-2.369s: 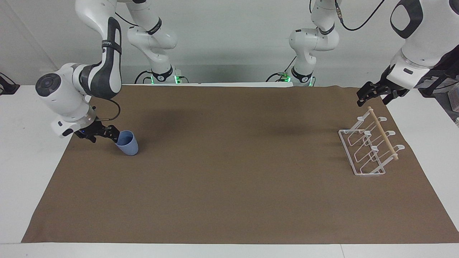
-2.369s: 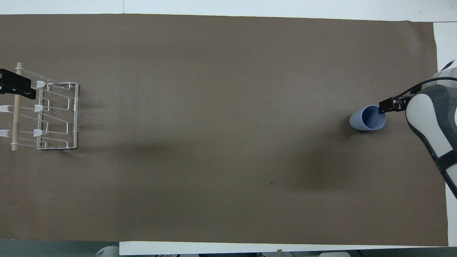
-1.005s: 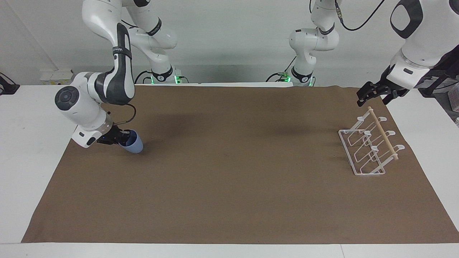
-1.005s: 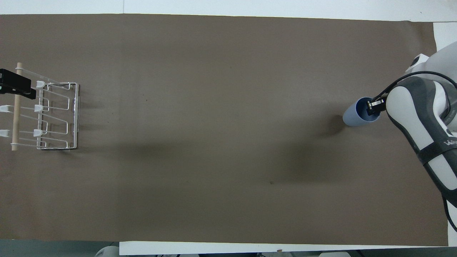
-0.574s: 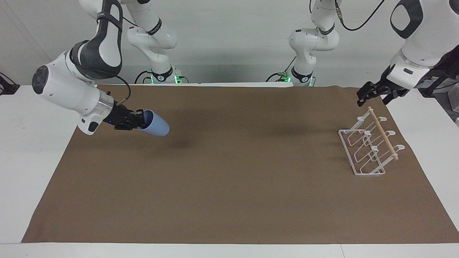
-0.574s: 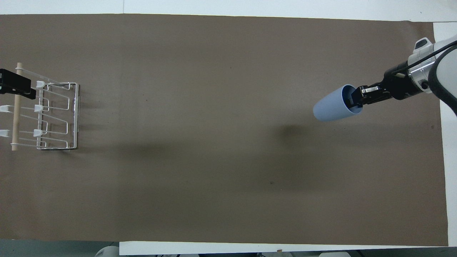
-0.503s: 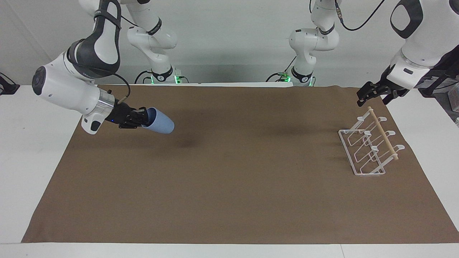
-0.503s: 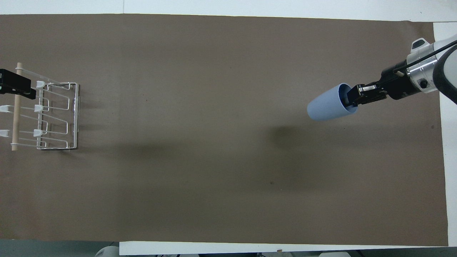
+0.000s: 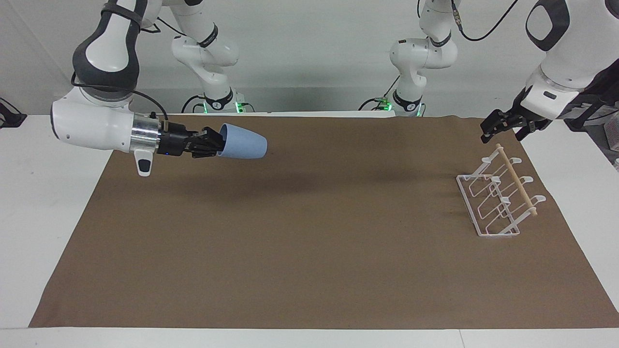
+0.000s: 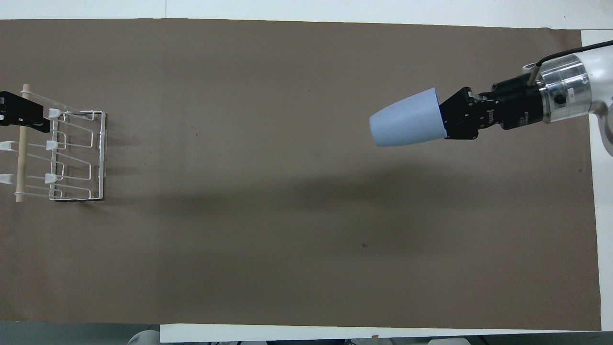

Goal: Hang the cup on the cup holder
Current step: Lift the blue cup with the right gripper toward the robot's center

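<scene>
While carried sideways in the air, rim clamped by the right gripper (image 9: 215, 141) with one finger inside the mouth, cup (image 9: 242, 141) hangs above the brown mat (image 9: 309, 270) near the right arm's end of the table, bottom aimed along the table toward the rack. Picked up already; carrying across and hanging left to do. At the left arm's end, rack (image 9: 498, 198) empty, left gripper (image 9: 489, 132) waiting over its dowel tip, jaws wide open.

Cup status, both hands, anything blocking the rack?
Right hand shut on cup, held sideways above the mat. Left hand waits by cup holder. Prongs bare, nothing in the way.
</scene>
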